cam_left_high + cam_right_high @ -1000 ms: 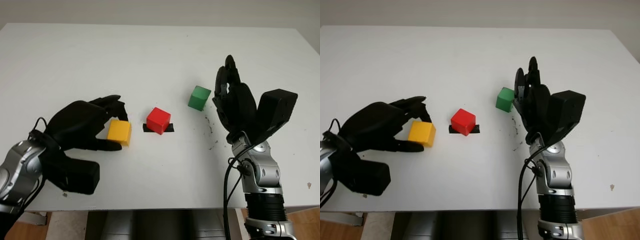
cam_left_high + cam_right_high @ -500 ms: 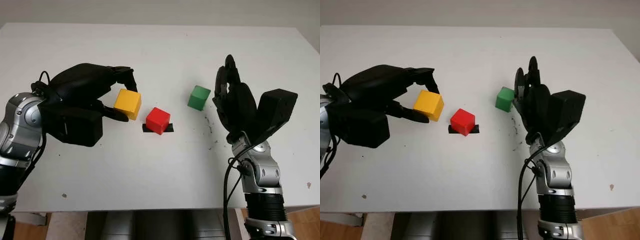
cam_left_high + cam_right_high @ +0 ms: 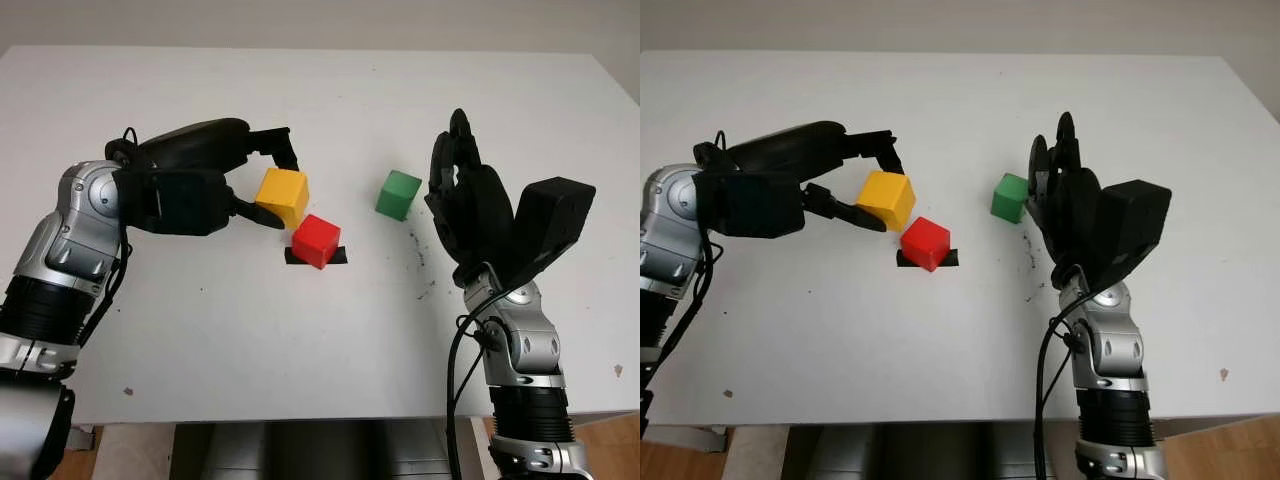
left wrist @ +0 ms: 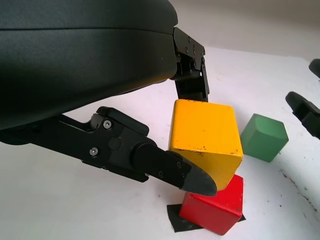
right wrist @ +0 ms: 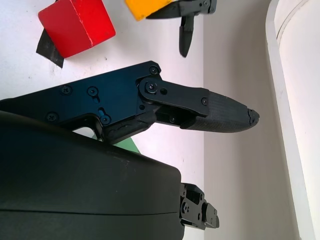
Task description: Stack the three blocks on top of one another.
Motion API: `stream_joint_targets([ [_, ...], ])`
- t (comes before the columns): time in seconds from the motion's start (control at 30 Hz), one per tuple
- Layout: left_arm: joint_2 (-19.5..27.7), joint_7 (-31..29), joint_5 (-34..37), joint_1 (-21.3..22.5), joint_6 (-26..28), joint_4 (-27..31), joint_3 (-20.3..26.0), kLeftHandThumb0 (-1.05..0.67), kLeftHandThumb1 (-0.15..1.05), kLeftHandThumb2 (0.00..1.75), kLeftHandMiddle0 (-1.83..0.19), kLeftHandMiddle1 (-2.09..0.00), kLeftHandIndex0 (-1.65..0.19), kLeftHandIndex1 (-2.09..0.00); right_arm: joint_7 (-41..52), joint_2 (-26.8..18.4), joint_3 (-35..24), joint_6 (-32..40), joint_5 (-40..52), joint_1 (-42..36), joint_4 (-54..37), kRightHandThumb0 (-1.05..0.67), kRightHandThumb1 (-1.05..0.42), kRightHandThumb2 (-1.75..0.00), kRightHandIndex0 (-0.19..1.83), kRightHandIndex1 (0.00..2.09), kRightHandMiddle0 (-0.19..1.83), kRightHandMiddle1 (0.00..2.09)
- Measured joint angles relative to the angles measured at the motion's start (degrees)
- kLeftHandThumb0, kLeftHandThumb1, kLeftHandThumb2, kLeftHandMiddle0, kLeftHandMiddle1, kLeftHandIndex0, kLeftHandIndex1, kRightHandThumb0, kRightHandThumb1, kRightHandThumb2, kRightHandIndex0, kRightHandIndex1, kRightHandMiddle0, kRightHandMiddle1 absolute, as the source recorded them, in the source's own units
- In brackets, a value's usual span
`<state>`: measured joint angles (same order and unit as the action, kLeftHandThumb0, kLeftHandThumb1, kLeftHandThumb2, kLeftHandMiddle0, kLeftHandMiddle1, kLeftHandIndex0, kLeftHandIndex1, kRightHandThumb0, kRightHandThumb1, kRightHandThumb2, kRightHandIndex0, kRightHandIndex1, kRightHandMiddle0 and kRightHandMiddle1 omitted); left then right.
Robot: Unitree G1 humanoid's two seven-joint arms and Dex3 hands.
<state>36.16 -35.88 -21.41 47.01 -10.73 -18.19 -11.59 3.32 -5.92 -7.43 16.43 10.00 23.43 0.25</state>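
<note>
Left hand [image 3: 190, 185] pinches yellow block [image 3: 281, 196] on 2 opposite faces, airborne just left and far of red block [image 3: 316, 241], which sits on a black patch [image 3: 337, 256]. Green block [image 3: 398, 195] rests to the right. Right hand [image 3: 470, 215] open, raised beside it. Blocks look rigid, light, smooth; flat side faces suit gripping.

A white table [image 3: 330, 330] bears a black tape patch [image 3: 340, 256]
</note>
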Motion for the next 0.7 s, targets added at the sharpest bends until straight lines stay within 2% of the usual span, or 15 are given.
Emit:
stream_joint_targets([
  [0.27,-2.5,1.2,-1.8,3.0,-1.4,-5.1,-2.2,-0.5,1.05,0.08,-0.15,-0.06,-0.32,-1.53,0.0,0.0,0.0,0.0,0.0,0.0,0.0,-0.75,-1.05,-0.63,-0.19,0.0,-0.19,0.0],
  [0.4,-3.2,1.3,-1.8,3.3,-3.8,-6.6,-3.2,-0.49,1.05,0.09,-0.14,-0.05,-0.31,-1.45,-0.2,0.0,0.0,0.0,0.0,0.0,0.0,-0.76,-1.05,-0.63,-0.19,0.0,-0.19,0.0],
  [0.53,-3.4,1.4,-2.6,3.6,-5.9,-8.1,-4.1,-0.5,1.05,0.11,-0.13,-0.05,-0.31,-1.52,-0.2,0.0,0.0,0.0,0.1,0.0,0.0,-0.76,-1.05,-0.63,-0.19,0.0,-0.19,0.0],
  [0.7,-3.8,1.3,-2.9,3.8,-6.0,-8.2,-4.6,-0.48,1.05,0.11,-0.11,-0.05,-0.31,-1.59,-0.3,0.0,0.0,0.0,-0.1,0.0,0.0,-0.76,-1.05,-0.63,-0.19,0.0,-0.19,0.0],
])
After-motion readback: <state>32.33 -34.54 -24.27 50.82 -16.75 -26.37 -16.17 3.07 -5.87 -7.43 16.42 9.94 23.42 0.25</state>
